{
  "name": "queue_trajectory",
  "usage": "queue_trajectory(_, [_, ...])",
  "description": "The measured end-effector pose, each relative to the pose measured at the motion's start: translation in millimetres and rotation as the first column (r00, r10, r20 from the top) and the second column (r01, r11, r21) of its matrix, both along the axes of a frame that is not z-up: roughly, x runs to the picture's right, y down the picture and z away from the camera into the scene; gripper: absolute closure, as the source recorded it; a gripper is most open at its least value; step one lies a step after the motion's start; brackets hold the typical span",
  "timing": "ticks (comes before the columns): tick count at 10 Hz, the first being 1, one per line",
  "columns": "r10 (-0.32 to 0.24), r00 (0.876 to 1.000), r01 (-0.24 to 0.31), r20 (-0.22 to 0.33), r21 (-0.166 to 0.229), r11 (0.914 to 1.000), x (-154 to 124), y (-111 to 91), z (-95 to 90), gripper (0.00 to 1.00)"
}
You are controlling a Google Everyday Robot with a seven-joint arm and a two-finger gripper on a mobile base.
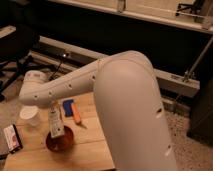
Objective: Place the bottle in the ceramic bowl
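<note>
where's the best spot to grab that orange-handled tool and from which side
Grip the orange-handled tool mid-handle, coming straight down. It lies flat on the wooden table, so only a top approach fits. The claw now hangs left of it, with the bottle upright over the ceramic bowl.

white arm bent left, end effector (54, 106) pointing down, seemingly clamped on something, largely hidden
</note>
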State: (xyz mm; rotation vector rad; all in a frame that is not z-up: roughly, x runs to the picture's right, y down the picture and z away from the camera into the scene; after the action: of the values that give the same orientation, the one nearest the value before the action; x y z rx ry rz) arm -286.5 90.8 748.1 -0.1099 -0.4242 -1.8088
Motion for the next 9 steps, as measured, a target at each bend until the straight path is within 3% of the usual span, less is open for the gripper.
queue_trajectory(1, [0.001,1.0,-0.001,0.023,0.001,1.0,2,10,-1.1,0.98])
queue_trajectory(4, [-0.036,0.993,0.03,0.11,0.06,0.9978,5,25,5.8,0.72])
queue_trajectory(7, [-0.047,0.975,0.023,0.218,0.109,0.9937,-4,36,15.0,0.42])
queue_trajectory(9, [-0.041,0.97,0.014,0.241,0.11,0.9939,-4,40,17.2,0.36])
